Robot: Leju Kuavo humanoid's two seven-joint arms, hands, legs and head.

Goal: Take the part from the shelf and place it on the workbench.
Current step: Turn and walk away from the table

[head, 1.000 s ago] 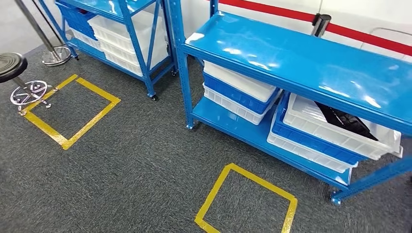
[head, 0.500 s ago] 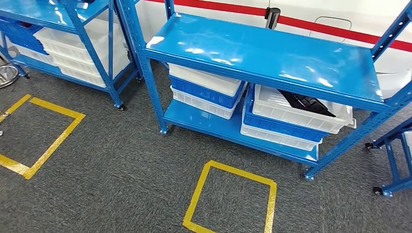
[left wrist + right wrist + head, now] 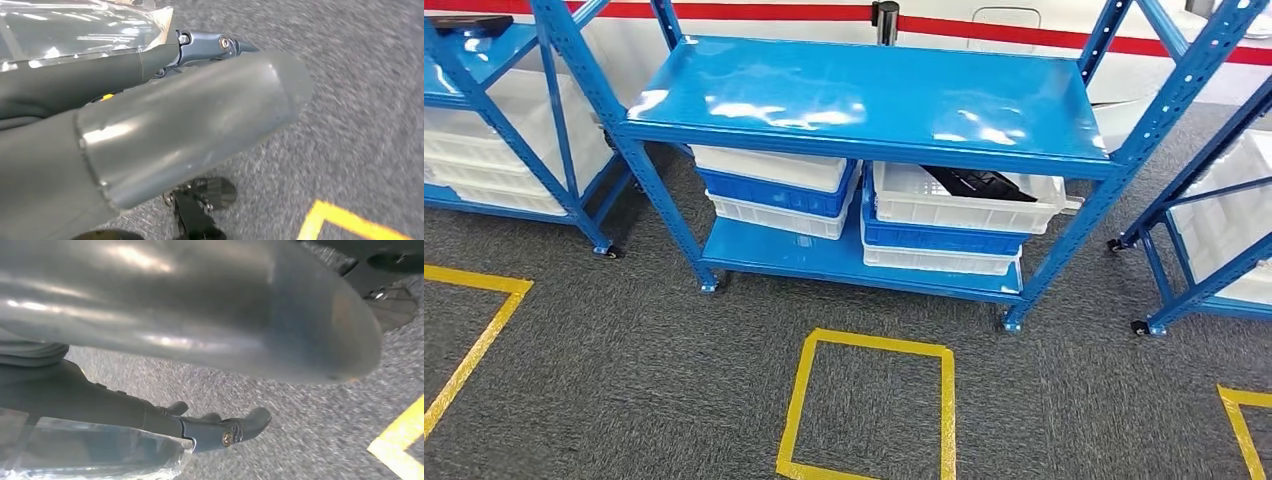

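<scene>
Black part [image 3: 980, 182] in white bin [image 3: 924, 205]

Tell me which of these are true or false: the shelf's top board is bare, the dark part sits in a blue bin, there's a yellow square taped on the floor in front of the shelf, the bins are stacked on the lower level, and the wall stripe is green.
1. The top board of the middle blue shelf is bare. True.
2. The black part lies in a blue bin. False: it lies in the white bin on top of the right-hand stack.
3. A yellow tape square marks the carpet in front of the shelf. True.
4. The bins sit stacked on the lower level. True.
5. The wall stripe is green. False: it is red.
</scene>
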